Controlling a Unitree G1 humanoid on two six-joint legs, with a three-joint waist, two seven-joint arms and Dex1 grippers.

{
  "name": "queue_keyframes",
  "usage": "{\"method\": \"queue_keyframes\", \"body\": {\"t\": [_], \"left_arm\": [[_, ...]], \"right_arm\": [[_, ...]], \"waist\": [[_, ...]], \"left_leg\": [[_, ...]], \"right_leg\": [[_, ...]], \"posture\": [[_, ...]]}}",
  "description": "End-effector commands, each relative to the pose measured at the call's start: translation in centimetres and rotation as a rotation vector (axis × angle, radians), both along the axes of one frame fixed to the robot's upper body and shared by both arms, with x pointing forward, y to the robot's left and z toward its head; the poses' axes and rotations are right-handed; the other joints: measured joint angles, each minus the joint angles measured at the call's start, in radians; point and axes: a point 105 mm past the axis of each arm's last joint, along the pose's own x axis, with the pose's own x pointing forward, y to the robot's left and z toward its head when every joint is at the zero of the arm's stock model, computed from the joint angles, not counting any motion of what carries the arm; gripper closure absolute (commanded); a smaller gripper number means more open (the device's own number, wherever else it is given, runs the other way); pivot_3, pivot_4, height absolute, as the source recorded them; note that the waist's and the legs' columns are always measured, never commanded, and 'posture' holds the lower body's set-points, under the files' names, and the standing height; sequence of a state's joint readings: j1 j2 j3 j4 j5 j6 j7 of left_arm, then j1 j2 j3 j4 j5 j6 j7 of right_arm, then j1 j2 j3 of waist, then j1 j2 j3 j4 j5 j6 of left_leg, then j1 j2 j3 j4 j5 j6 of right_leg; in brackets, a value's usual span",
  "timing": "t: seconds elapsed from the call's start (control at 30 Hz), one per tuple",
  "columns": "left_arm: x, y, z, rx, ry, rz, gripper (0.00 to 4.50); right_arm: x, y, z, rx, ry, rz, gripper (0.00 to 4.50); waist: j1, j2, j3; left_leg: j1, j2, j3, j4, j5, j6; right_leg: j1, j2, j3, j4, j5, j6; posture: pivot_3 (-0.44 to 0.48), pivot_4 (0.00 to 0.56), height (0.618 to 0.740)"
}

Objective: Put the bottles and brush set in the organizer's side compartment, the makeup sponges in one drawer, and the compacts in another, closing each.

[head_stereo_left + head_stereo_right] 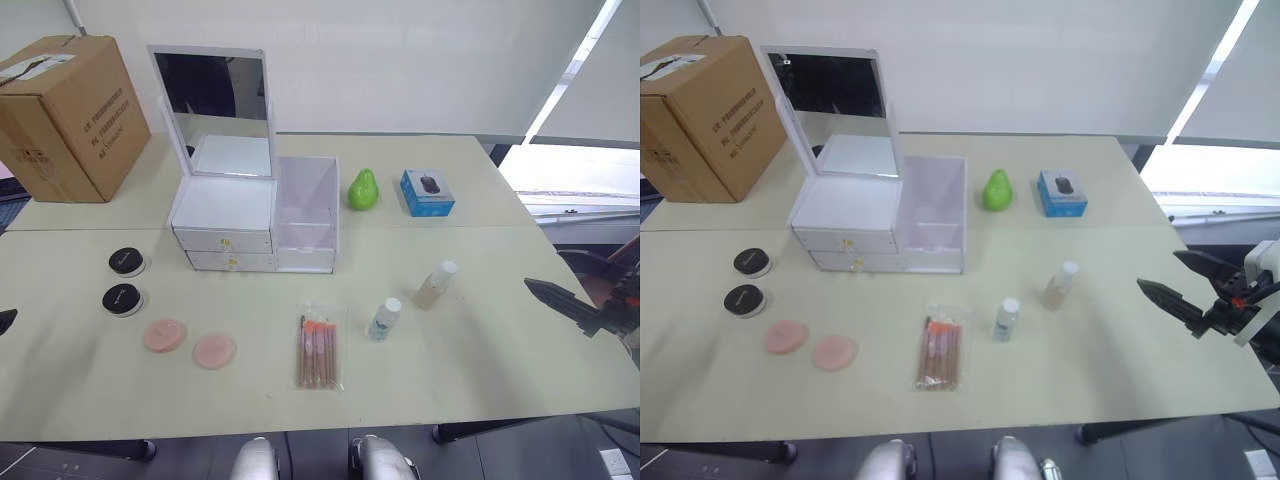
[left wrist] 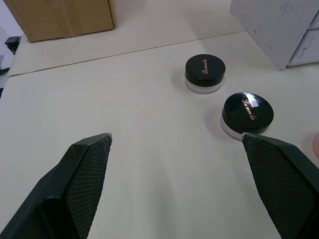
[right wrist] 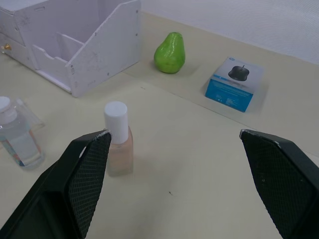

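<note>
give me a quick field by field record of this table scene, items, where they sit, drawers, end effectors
organizer: white plastic organizer with upright mirror lid, both gold-knobbed drawers closed
side compartment: opaque white open-topped side bin, nothing visible inside
bottles: two small white-capped clear bottles, upright, in front of the bin
brush set: clear packet of pink-bristled brushes, flat beside the nearer bottle
sponges: two round pink puffs, side by side
compacts: two round black-lidded cases, apart
left end effector: open, empty
right end effector: open, empty
</note>
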State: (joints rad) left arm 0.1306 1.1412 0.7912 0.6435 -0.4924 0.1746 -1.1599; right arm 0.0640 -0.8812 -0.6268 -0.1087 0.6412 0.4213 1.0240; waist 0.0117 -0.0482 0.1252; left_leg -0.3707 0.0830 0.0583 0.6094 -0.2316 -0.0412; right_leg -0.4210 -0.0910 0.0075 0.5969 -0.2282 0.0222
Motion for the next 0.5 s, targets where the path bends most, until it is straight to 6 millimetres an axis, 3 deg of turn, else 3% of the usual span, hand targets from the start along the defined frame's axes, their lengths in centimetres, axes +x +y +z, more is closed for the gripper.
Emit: {"method": "queue_keyframes", "body": {"t": [0.03,0.17,0.27,0.33,0.5], "left_arm": [[0.0,0.3,1.3,0.033,-0.060,0.007,0.01],[0.5,0.0,1.0,0.020,-0.070,-0.006,0.01],[2.3,-1.7,1.4,-0.005,-0.124,-0.064,0.01],[3.8,-4.0,0.8,-0.021,-0.136,-0.129,0.01],[5.8,-13.0,-1.0,-0.091,-0.090,-0.398,0.01]], "right_arm": [[0.0,0.0,0.9,-0.023,-0.016,0.010,0.03],[-0.5,0.6,1.0,-0.023,-0.011,0.023,0.03],[-1.0,1.4,0.6,-0.008,0.006,0.015,0.03],[-1.2,2.1,-0.1,-0.008,0.041,-0.021,0.03],[-0.5,4.1,-2.1,0.024,0.091,-0.173,0.03]], "waist": [[0.000,0.000,0.000],[0.001,0.000,0.000],[0.003,0.000,0.000],[0.009,-0.001,-0.001],[0.006,-0.004,-0.003]], "left_leg": [[0.000,0.000,0.000,0.000,0.000,0.000],[0.000,0.000,0.000,0.000,0.002,0.003],[0.000,0.000,0.000,0.000,0.002,0.003],[0.000,0.000,0.000,0.001,0.002,0.003],[-0.003,0.000,0.000,0.005,0.002,0.003]], "right_leg": [[0.000,0.000,0.000,0.000,0.000,0.000],[0.000,0.000,0.000,0.000,0.000,0.000],[0.001,0.000,0.000,0.001,0.000,0.000],[0.001,0.000,0.000,0.001,0.000,0.001],[0.004,0.000,0.002,0.003,0.002,0.002]], "posture": [[0.000,0.150,0.730],[0.000,0.150,0.730],[0.000,0.150,0.730],[0.000,0.150,0.730],[0.000,0.150,0.730]]}}
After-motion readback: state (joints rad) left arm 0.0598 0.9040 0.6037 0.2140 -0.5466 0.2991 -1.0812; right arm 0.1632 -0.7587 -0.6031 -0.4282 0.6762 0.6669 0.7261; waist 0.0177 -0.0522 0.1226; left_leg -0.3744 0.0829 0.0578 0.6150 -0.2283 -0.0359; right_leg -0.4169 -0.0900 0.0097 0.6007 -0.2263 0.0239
